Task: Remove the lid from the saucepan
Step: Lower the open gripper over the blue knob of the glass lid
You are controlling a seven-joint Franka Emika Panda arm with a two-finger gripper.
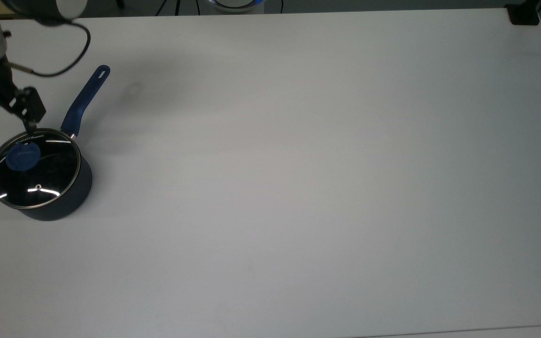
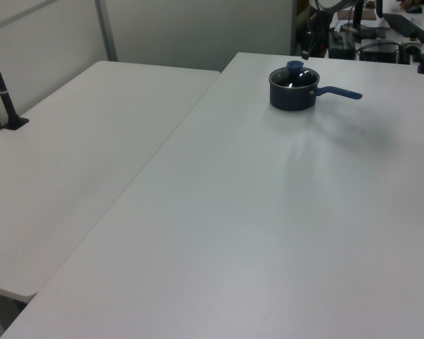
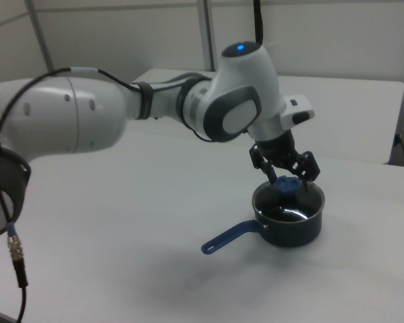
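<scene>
a robotics lab or office-type workroom: a large plain white rectangular tabletop (image 1: 298, 188) with a second white table (image 2: 78, 155) butted against its edge, pale partition walls (image 3: 121, 40) behind, a black camera post (image 2: 3, 92) clamped at that table's edge, and dark cables and electronic gear (image 2: 371, 42) beyond the tabletop's far edge.

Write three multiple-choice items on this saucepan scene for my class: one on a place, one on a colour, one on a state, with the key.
1. In the top view, the saucepan sits near the table's
A. left edge
B. right edge
C. middle

2. The knob on the lid is
A. red
B. blue
C. white

3. The lid is
A. on the table
B. held up in the gripper
C. on the saucepan

Key: 1 A, the pan lies at the top view's far left. 2 B, the knob matches the blue handle. 3 C, the glass covers the pan, and the gripper is open just above the knob.
</scene>
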